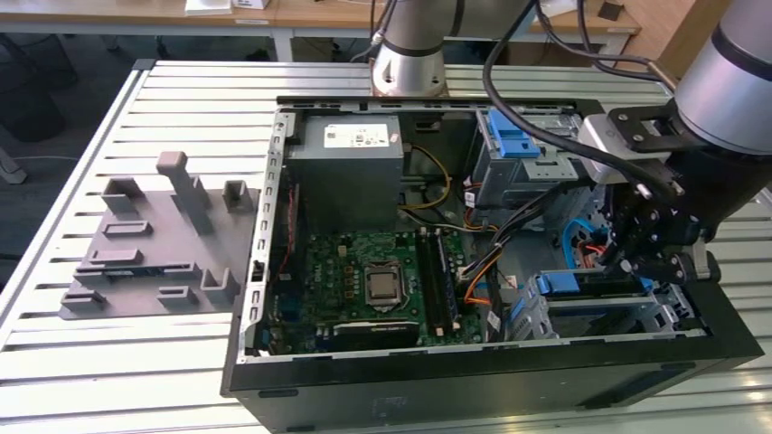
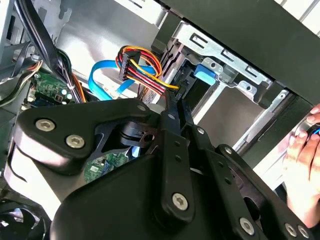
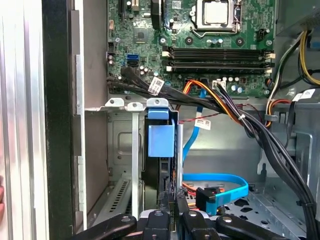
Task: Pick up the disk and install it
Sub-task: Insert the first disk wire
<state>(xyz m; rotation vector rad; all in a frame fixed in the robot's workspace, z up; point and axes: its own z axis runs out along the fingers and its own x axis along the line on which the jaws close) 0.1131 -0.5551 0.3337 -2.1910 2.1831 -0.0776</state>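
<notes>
An open black desktop computer case lies on its side on a ribbed metal desk, showing a green motherboard in the lower middle of the exterior view and a large grey metal power-supply box above it. The black robot gripper hangs at the right of that frame, reaching down into the drive bay at the case's lower right corner. There the disk, a flat hard drive with blue plastic rails, sits on edge in a slot of the grey metal drive cage. In the first wrist view the disk appears as a dark slab with a blue tab, standing in the cage slot just above the gripper, whose fingers are drawn close together on its edge. In the second wrist view the black gripper linkage fills the lower frame, with a bundle of red, yellow and black power wires and a flat blue data cable above it. A person's hand rests at the right edge of that frame, beside the case. A grey moulded fixture sits on the desk at the left of the exterior view.
</notes>
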